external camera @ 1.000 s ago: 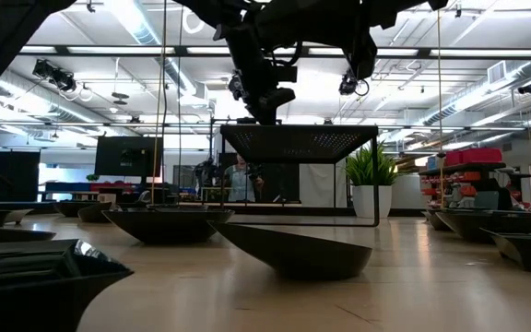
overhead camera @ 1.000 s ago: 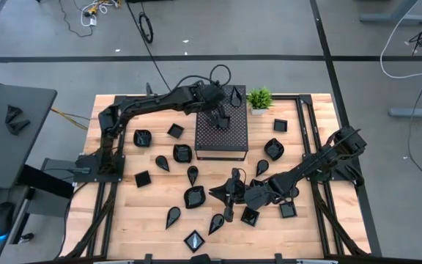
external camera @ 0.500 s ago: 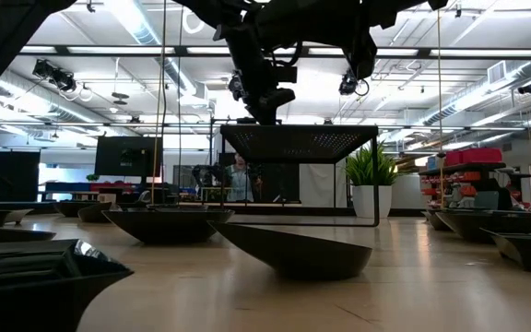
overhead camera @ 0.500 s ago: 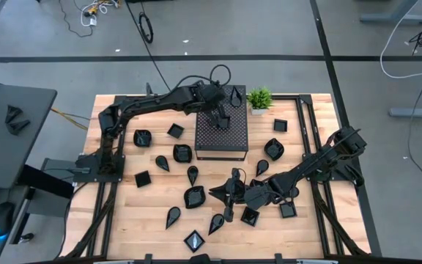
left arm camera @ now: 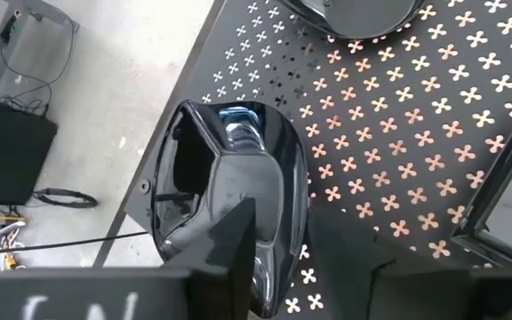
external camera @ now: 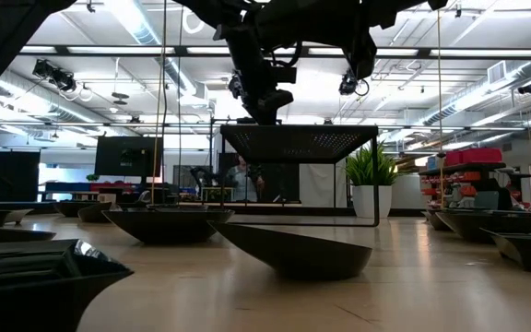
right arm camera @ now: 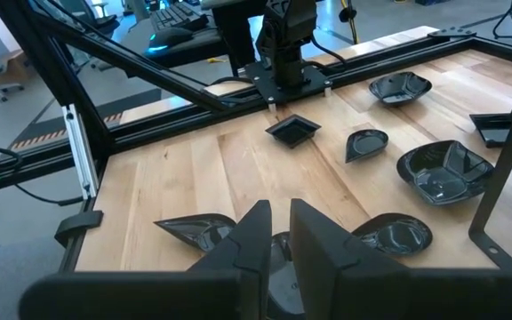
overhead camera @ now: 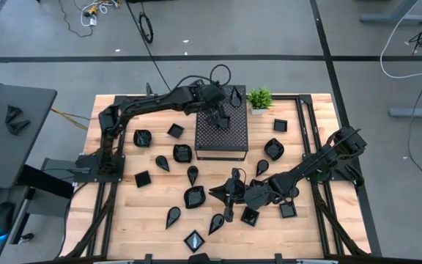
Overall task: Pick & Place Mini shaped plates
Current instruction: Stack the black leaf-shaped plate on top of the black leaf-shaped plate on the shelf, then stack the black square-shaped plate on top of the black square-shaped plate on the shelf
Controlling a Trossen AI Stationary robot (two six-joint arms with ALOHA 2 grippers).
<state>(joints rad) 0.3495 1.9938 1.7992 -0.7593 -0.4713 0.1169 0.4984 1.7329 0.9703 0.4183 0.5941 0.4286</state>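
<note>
Plates [overhead camera: 144, 137]: small, glossy black, shallow; teardrop, square and leaf outlines. Most are scattered on the wooden table [overhead camera: 127, 205]. On the left side, a faceted one, a square one [overhead camera: 175, 130] and a teardrop [overhead camera: 162, 162]. Along the front edge, a teardrop [overhead camera: 172, 216] and a square one [overhead camera: 194, 240].

Left claw [overhead camera: 220, 121]: over the top of the perforated black box [overhead camera: 222, 143] at table centre. In the left wrist view a leaf-shaped plate [left arm camera: 229, 191] lies on the box top near one edge, wet-looking reflections on its faceted inside. One finger [left arm camera: 229, 258] overlaps its rim. Fingers apart or pinching the rim: cannot tell. A second plate [left arm camera: 349, 13] shows on the box farther in.

Small green potted plant [overhead camera: 259, 98] just right of the box's far corner.

Right claw [overhead camera: 229, 192]: well above the table, in front of the box, over several plates. Fingers [right arm camera: 252, 236] nearly together with a narrow gap; a dark plate [right arm camera: 283, 253] lies below the tips. Whether it is gripped: cannot tell.

Right side: more plates [overhead camera: 274, 149], one square [overhead camera: 280, 125].

Surface: pale wood planks in a black rail frame. Room: grey floor [overhead camera: 284, 29] with cables; the low view shows ceiling lights [external camera: 146, 23] and shelving beyond.
</note>
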